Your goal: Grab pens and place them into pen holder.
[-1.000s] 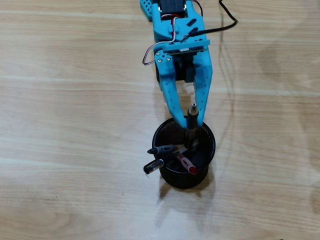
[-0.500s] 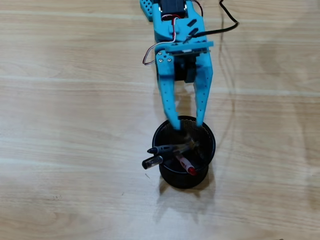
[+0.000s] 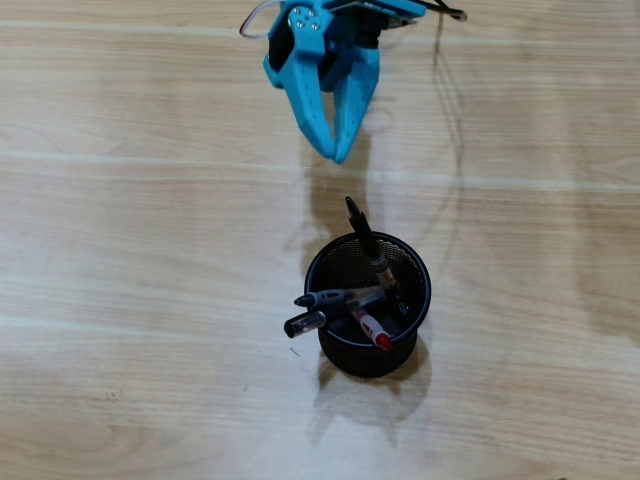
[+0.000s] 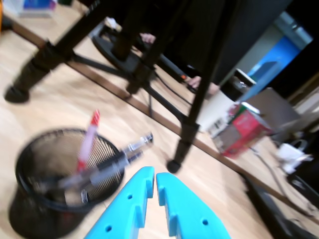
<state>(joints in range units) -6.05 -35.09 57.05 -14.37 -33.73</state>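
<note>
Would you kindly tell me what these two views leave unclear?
- Pen holder floor and the pens' lower ends: overhead view, hidden by its mesh wall.
- Pens: wrist view, motion blur smears them together.
- Arm behind the tool: overhead view, cut off by the top edge.

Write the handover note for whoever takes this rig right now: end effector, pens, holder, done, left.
End effector: shut, empty, above the bare table, clear of the pen holder in the overhead view.
Pens: all four stand or lean in the holder: the black pen tilts up toward the arm, the dark grey pen and clear-barrelled pen poke over the left rim, the red pen lies inside.
Done: no pens seen loose on the table.
Left: probably nothing; check beyond the frame edges.
</note>
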